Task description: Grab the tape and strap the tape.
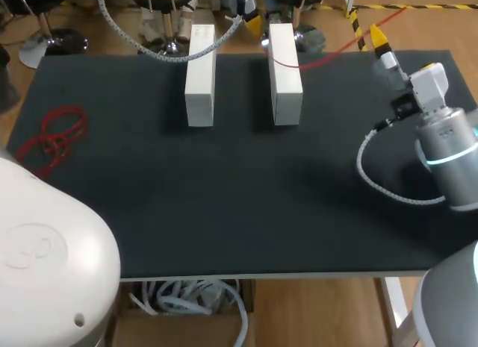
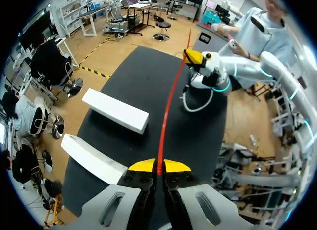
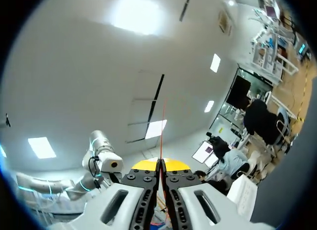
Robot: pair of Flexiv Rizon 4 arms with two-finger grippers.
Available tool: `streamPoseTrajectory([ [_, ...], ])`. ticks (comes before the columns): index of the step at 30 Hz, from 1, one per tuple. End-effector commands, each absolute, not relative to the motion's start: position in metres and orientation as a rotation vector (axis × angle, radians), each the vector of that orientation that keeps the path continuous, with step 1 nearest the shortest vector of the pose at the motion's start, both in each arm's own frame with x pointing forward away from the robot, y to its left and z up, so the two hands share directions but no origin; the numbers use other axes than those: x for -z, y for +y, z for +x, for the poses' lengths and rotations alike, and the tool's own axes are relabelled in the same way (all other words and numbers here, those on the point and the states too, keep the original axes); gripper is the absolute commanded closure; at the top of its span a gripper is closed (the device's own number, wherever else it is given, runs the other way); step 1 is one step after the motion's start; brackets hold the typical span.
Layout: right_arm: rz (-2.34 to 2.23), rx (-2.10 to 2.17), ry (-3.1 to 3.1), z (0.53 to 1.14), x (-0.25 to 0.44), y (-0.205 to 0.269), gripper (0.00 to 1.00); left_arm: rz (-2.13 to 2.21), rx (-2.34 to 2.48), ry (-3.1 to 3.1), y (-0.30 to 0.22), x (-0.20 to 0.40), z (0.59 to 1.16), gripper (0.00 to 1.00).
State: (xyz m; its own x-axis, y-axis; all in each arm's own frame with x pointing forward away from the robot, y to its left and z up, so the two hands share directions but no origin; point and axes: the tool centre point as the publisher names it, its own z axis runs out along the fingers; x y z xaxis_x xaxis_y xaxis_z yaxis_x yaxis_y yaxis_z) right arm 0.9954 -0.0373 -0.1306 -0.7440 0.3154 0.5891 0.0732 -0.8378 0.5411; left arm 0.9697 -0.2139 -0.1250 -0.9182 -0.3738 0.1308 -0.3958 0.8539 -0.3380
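A black table (image 1: pixel 224 213) fills the frame. The left arm (image 1: pixel 45 257) bulks white at lower left; the right arm (image 1: pixel 448 149) enters at right. Two white blocks (image 1: pixel 200 78) (image 1: pixel 284 74) stand side by side at upper centre. A loose red tangle (image 1: pixel 54 136) lies at the table's left edge. A thin red tape (image 2: pixel 167 109) stretches above the table between both grippers. The left gripper (image 2: pixel 158 165) is clamped on one part of it, and the right gripper (image 3: pixel 161 164) is pinched on another.
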Motion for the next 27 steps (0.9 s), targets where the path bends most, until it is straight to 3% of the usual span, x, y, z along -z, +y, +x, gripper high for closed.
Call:
streamPoseTrajectory([
  [1,1.114,-2.132,1.431,0.988,0.105,-0.030,1.00,0.620,-0.552,-2.968,-0.215,0.124,0.970,1.00],
  [13,0.851,-1.920,1.454,0.995,0.101,-0.023,1.00,0.620,-0.552,-2.968,-0.215,0.124,0.970,1.00],
  [27,0.875,-1.935,1.444,0.998,0.104,-0.019,1.00,0.620,-0.552,-2.968,-0.215,0.124,0.970,1.00],
])
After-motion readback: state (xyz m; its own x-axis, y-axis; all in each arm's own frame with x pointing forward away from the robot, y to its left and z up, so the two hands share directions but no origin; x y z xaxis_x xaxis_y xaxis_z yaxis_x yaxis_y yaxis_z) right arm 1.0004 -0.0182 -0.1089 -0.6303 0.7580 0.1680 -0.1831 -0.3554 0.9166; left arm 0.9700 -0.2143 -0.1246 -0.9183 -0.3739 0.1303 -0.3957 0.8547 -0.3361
